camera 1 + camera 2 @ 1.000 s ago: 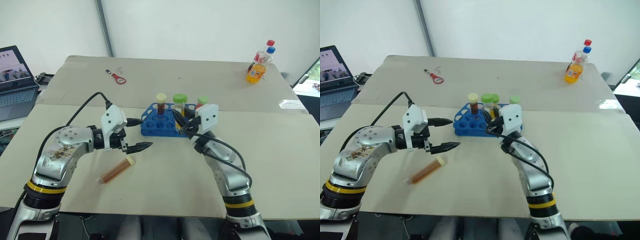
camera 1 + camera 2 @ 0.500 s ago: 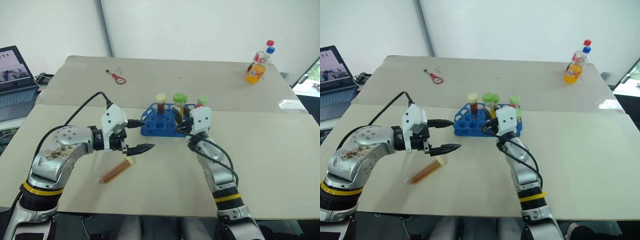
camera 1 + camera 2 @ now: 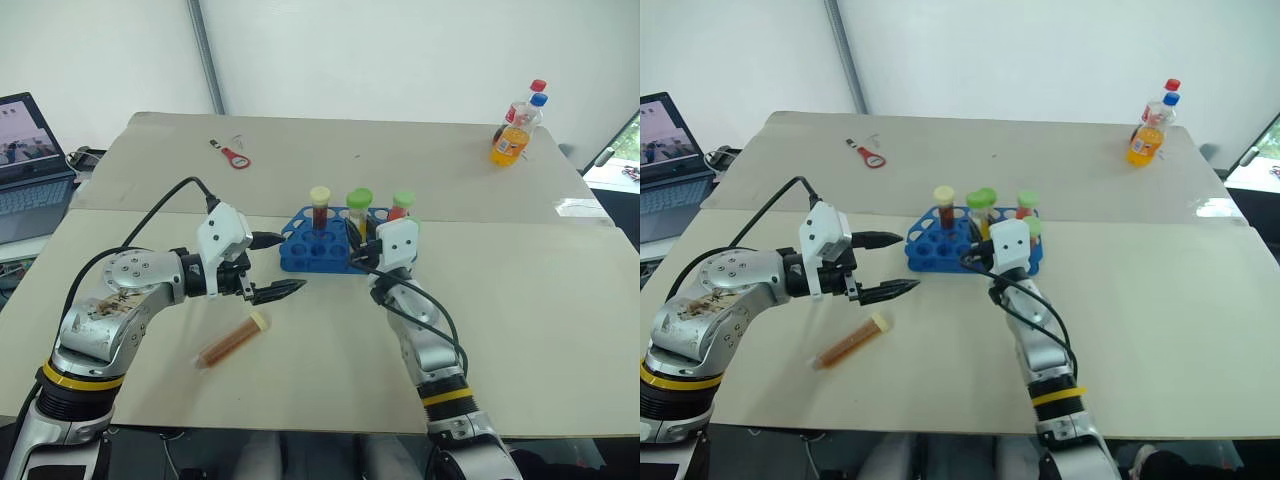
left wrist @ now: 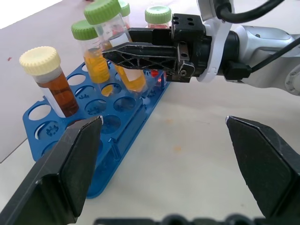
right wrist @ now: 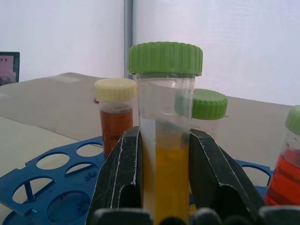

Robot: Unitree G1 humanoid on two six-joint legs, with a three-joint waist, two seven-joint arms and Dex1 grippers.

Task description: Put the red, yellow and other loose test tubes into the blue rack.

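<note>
The blue rack (image 3: 318,250) stands mid-table. A brown tube with a pale yellow cap (image 3: 320,207) and a red tube with a green cap (image 3: 402,206) stand upright in it. My right gripper (image 5: 164,138) is shut on a yellow tube with a green cap (image 5: 165,154), which leans over the rack's holes (image 4: 123,70), beside another upright yellow tube (image 4: 93,58). One loose tube with brown liquid and a pale cap (image 3: 230,340) lies on the table in front of the rack's left end. Just above and behind it my left gripper (image 3: 283,266) hovers open and empty.
An orange-drink bottle and a dark-drink bottle stand at the far right corner. A red-handled small tool (image 3: 236,156) lies at the far left. A laptop (image 3: 30,160) sits beyond the table's left edge. A seam (image 3: 520,224) crosses the table behind the rack.
My right hand has sunk slightly at the rack with the yellow tube still between its fingers, and its forearm now lies lower. The left arm and the lying tube have stayed put.
</note>
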